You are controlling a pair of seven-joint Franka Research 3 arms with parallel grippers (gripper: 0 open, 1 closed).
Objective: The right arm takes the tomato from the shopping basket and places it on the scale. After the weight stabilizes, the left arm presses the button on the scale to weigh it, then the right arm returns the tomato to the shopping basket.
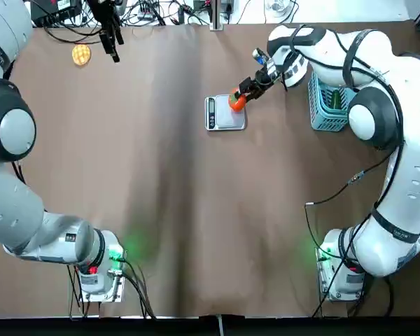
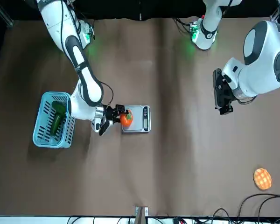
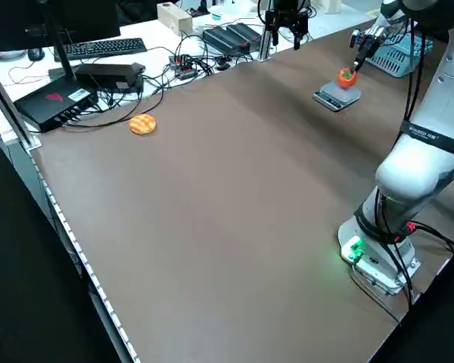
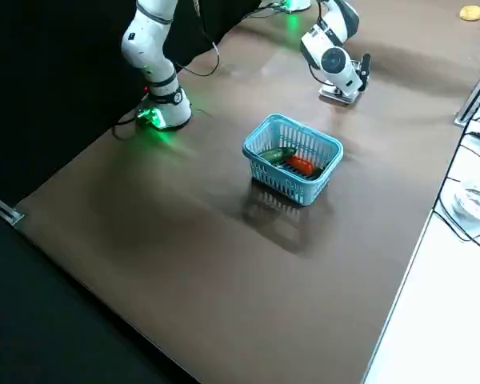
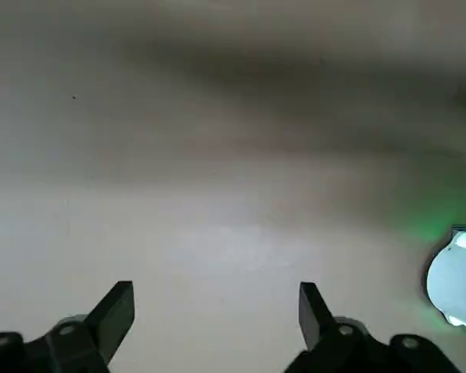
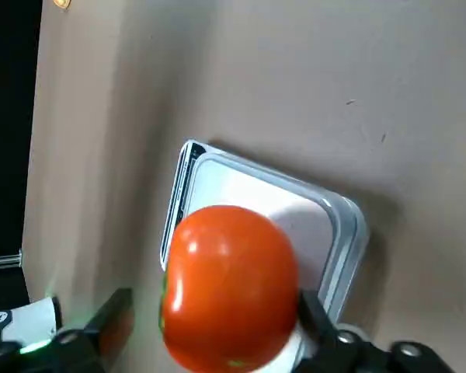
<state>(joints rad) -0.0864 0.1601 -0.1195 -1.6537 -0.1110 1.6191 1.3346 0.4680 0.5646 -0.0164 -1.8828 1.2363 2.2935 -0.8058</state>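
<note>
Table: broad brown tabletop (image 1: 161, 196), both arm bases mounted at its near edge.

Right arm: white jointed arm with grey joints (image 1: 378, 105), reached across the table past the basket. Its dark two-finger gripper (image 1: 236, 98) sat at the scale, fingers spread to either side of the small round orange-red tomato (image 1: 236, 103). In the right wrist view a clear gap stood between one finger and the fruit; whether the other finger (image 6: 320, 318) touched it could not be told.

Tomato: on the weighing plate, at the edge of the plate nearest the basket, seemingly resting on it (image 6: 229, 284).

Scale: small flat silver-grey square kitchen scale (image 1: 224, 119), dark display strip along the side away from the basket, placed mid-table toward the far side.

Shopping basket: light-blue plastic lattice basket, rectangular (image 2: 42, 128), near the scale on the robot's right, partly under the right arm. Contents: a long green vegetable (image 2: 57, 120) and, in the right side view, an orange-red item (image 4: 301, 166) beside it.

Left arm: white jointed arm with grey rounded joints (image 1: 14, 140), raised at the far left of the table, well apart from the scale. Its dark gripper (image 2: 222, 95) hung over bare tabletop, fingers parted and empty (image 5: 213, 311).

Other: round yellow-orange waffle-like item (image 1: 81, 54) near the far left corner.
</note>
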